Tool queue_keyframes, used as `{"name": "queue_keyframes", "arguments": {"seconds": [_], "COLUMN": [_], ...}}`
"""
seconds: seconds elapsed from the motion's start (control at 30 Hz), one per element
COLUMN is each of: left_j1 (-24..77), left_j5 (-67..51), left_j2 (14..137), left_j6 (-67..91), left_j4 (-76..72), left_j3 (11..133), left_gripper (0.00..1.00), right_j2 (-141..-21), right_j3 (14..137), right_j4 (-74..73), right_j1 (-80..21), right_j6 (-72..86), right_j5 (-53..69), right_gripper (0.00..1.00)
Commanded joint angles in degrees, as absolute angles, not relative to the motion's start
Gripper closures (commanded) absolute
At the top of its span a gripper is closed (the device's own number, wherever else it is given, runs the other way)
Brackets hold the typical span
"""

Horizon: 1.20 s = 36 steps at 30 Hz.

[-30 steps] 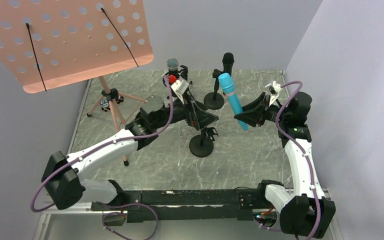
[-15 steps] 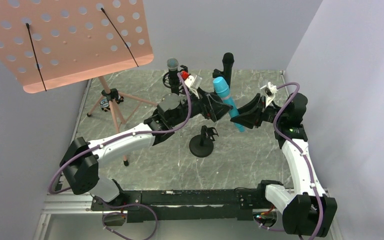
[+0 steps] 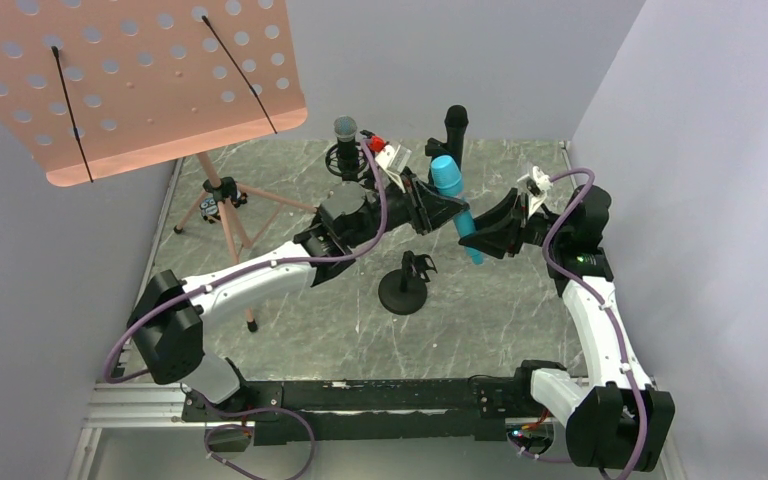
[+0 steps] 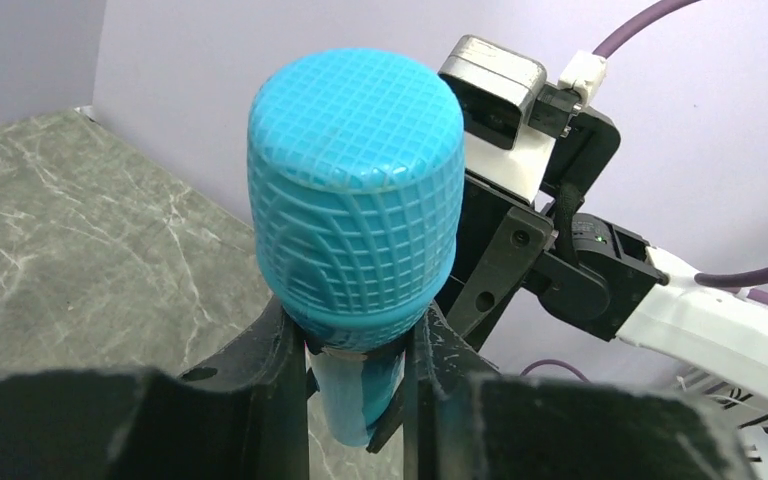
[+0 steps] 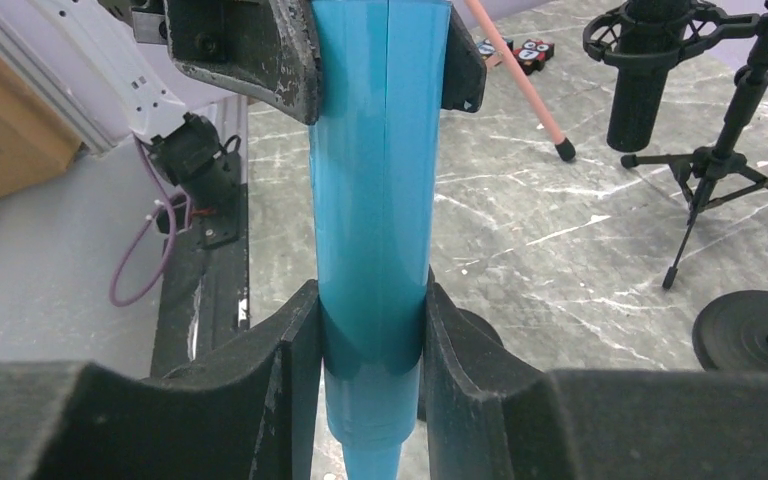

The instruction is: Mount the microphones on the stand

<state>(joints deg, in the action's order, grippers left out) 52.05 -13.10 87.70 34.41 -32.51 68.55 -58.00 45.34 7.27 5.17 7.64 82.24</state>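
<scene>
A bright blue microphone (image 3: 457, 207) hangs tilted above the table, head up and to the left. My left gripper (image 3: 444, 207) is shut on its neck just under the mesh head (image 4: 355, 210). Lower on the handle (image 5: 375, 200), my right gripper (image 3: 477, 233) is shut around it too. Below them an empty round-based stand (image 3: 403, 292) has a vacant clip (image 3: 418, 265). A microphone with a silver mesh head (image 3: 345, 128) sits in a shock mount at the back. Beside it an all-black microphone (image 3: 455, 122) stands upright; its stand's base is hidden behind my left gripper.
A pink perforated music stand (image 3: 130, 80) on a tripod (image 3: 222, 205) fills the back left, one leg reaching toward the left arm. The shock mount's tripod (image 5: 705, 165) and a black disc base (image 5: 750, 330) stand on the marble table (image 3: 480, 310). Walls close off both sides.
My left arm has swung right from the middle of the table to the blue microphone and shut on its neck. The right gripper has kept hold, shifting the microphone slightly left.
</scene>
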Motion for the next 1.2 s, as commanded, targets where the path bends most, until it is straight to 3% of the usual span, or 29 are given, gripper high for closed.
{"name": "queue_keyframes", "arguments": {"seconds": [0.0, 0.03, 0.07, 0.13, 0.17, 0.3, 0.43, 0.6, 0.67, 0.77, 0.83, 1.03, 1.17], "left_j1": [50.0, 49.4, 48.5, 46.2, 45.0, 41.8, 41.1, 39.5, 39.2, 39.1, 39.1, 39.2, 39.1], "left_j5": [-17.9, -18.7, -20.2, -23.4, -24.6, -27.2, -27.2, -26.1, -25.5, -24.8, -24.2, -23.6, -24.1], "left_j2": [86.3, 85.5, 84.7, 82.6, 81.4, 74.1, 67.0, 63.2, 62.9, 62.8, 62.8, 63.1, 63.6], "left_j6": [32.2, 32.5, 33.2, 35.4, 36.4, 32.7, 21.9, 17.6, 17.7, 18.1, 17.9, 17.1, 17.4], "left_j4": [-34.9, -35.3, -35.7, -35.7, -35.4, -28.8, -16.6, -8.5, -8.2, -9.7, -9.8, -10.4, -12.2], "left_j3": [69.0, 68.2, 67.5, 66.3, 65.7, 63.2, 64.6, 66.2, 65.8, 64.7, 64.4, 63.9, 63.1], "left_gripper": [1.00, 1.00, 1.00, 1.00, 1.00, 1.00, 1.00, 1.00, 1.00, 1.00, 1.00, 1.00, 1.00], "right_j2": [-58.0, -58.0, -57.8, -57.1, -56.2, -55.8, -56.5, -57.2, -57.3, -57.9, -57.9, -59.5, -61.3], "right_j3": [46.6, 46.7, 46.8, 46.8, 47.0, 50.0, 49.4, 48.3, 47.3, 45.9, 45.2, 43.9, 44.2], "right_j4": [3.9, 3.1, 2.2, -0.6, -3.0, -16.4, -18.6, -19.2, -20.9, -24.7, -23.6, -17.5, -17.9], "right_j1": [5.0, 5.0, 5.0, 5.1, 5.4, 8.2, 9.4, 8.9, 7.7, 5.2, 3.7, -6.2, -9.9], "right_j6": [3.2, 2.3, 0.9, -3.0, -5.8, -18.7, -23.1, -25.3, -30.2, -39.9, -39.9, -34.1, -33.9], "right_j5": [85.2, 85.5, 86.0, 85.9, 85.8, 84.4, 84.6, 81.6, 78.5, 77.2, 76.7, 71.2, 69.0], "right_gripper": [0.88, 0.80, 0.63, 0.15, 0.01, 0.00, 0.00, 0.09, 0.23, 0.59, 0.73, 0.94, 0.96]}}
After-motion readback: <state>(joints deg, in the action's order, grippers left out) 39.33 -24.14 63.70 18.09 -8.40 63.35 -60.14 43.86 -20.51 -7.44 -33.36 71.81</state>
